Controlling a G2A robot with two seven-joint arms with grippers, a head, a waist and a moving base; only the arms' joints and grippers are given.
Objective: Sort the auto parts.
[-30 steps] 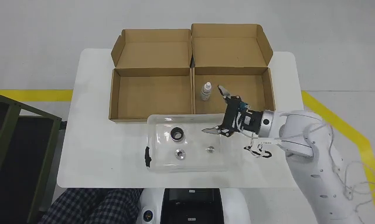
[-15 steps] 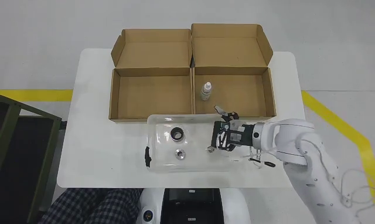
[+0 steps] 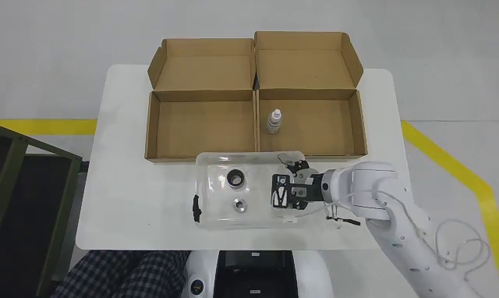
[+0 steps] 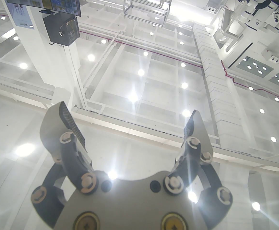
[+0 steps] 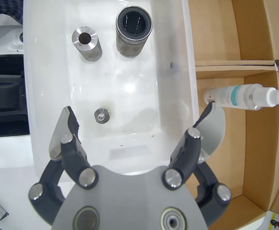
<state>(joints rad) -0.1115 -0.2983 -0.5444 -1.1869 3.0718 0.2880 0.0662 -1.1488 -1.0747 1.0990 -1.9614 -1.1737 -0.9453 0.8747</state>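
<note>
White table (image 3: 125,212), cardboard boxes (image 3: 203,130); grey floor (image 3: 78,33), yellow line (image 3: 47,126).

White two-arm bot, grey/black two-finger tools

Glossy white rounded right arm shell (image 3: 382,193), grey wrist band (image 3: 325,186), and a thin white cable (image 3: 347,217) at the wrist. Right tool (image 5: 139,110): matte grey base plate (image 5: 129,199), black link bars (image 5: 69,154) on round silver pivot screws, light grey curved fingers (image 5: 213,125) with black ribbed pads (image 5: 73,120), two dark round fasteners in the plate. Left tool (image 4: 127,110) has the same build, with brass-coloured plate fasteners and copper-toned pivot screws.
</note>
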